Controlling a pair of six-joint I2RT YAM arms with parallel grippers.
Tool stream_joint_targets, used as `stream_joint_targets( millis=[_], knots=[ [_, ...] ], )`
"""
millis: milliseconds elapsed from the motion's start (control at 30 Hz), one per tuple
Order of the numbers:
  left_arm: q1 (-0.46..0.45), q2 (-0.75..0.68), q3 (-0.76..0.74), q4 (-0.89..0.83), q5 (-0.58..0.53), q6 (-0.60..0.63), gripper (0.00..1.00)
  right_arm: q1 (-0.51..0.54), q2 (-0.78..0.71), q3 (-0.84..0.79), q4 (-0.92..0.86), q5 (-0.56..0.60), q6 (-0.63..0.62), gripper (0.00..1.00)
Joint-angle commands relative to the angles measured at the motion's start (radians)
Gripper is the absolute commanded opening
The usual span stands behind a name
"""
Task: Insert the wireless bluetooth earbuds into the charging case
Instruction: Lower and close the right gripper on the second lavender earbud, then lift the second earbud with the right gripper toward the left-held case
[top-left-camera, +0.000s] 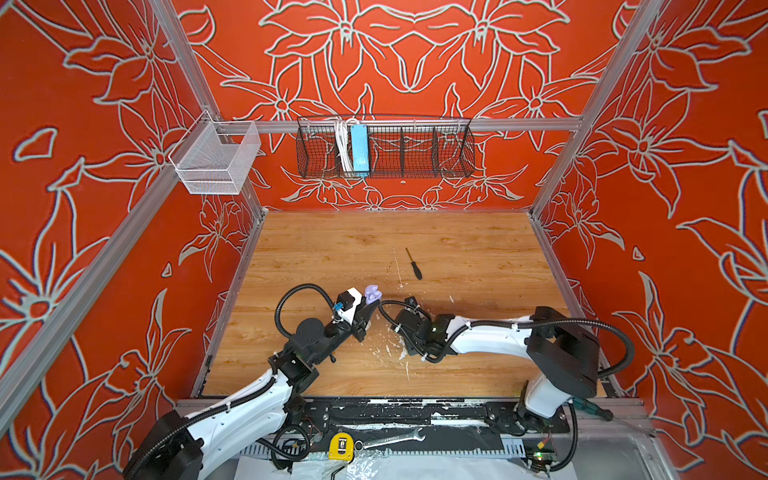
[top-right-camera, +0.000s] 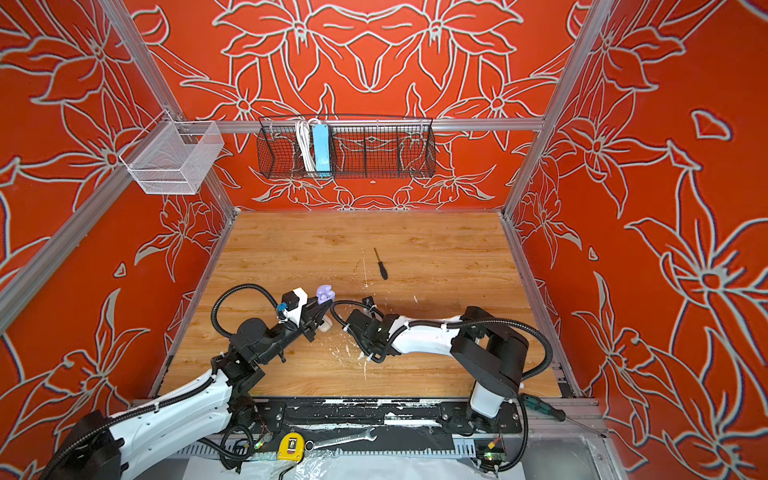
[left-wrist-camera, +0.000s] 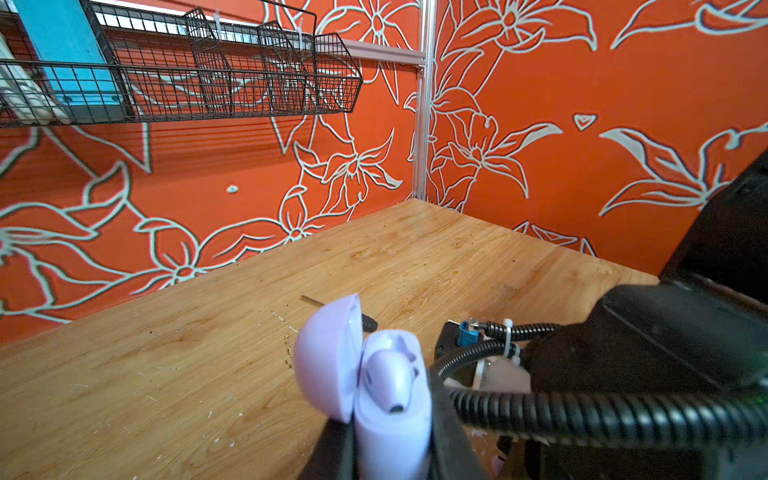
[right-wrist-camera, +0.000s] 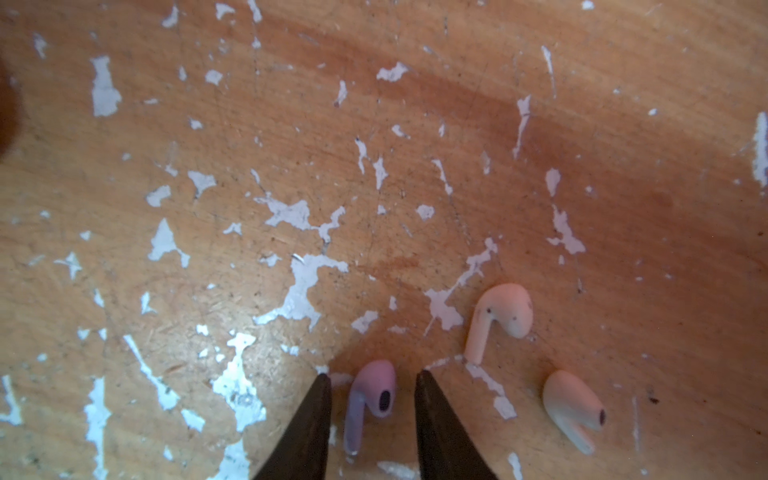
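Top view: left end effector (top-left-camera: 372, 301) clamped on open charging case (top-left-camera: 372, 293); screwdriver (top-left-camera: 414, 264) beyond on desk (top-left-camera: 457, 249).
Left wrist: seated earbud (left-wrist-camera: 392, 380) in case; right arm cable (left-wrist-camera: 582, 411) crowds alongside.
Right wrist: right end effector (right-wrist-camera: 374, 377) jaws apart, straddling loose lavender earbud (right-wrist-camera: 372, 395); cream earbud (right-wrist-camera: 500, 316) and second cream earbud (right-wrist-camera: 573, 405) just beside.

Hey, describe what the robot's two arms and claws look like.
The left arm and right arm have smooth white shells with black joints and housings. Black ribbed cable hoses loop by each wrist, tied with white zip ties. A blue plug sits at the left wrist. The right claw has dark, tapering, pointed fingers; the left claw's look alike.
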Motion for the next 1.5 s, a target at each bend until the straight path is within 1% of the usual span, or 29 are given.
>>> stream_joint_targets(
  millis=[0,167,600,1033,1200,1300,1400,1467],
  knots=[
    [-0.002,-0.012,0.024,0.006,0.025,-0.002,0.00,-0.002,0.050,0.000,-0.015,-0.001,0.012,0.36],
    [-0.002,-0.010,0.024,0.006,0.024,-0.003,0.00,-0.002,0.045,-0.006,-0.014,0.002,0.015,0.35],
    [-0.002,-0.013,0.022,0.006,0.024,-0.003,0.00,-0.003,0.036,-0.013,-0.020,0.023,0.018,0.28],
    [-0.002,-0.008,0.022,0.009,0.028,-0.003,0.00,-0.003,-0.034,-0.087,0.059,0.022,0.075,0.17],
    [-0.002,0.002,0.024,0.018,0.043,-0.003,0.00,-0.003,-0.126,-0.109,0.071,0.026,0.087,0.15],
    [-0.002,0.007,0.022,0.028,0.064,-0.001,0.00,-0.004,-0.215,-0.128,0.090,0.028,0.093,0.15],
    [-0.002,0.008,0.019,0.040,0.089,0.003,0.00,-0.002,-0.330,-0.165,0.153,0.012,0.085,0.14],
    [-0.002,0.006,0.018,0.051,0.108,-0.001,0.00,0.000,-0.427,-0.207,0.233,-0.002,0.072,0.13]
  ],
)
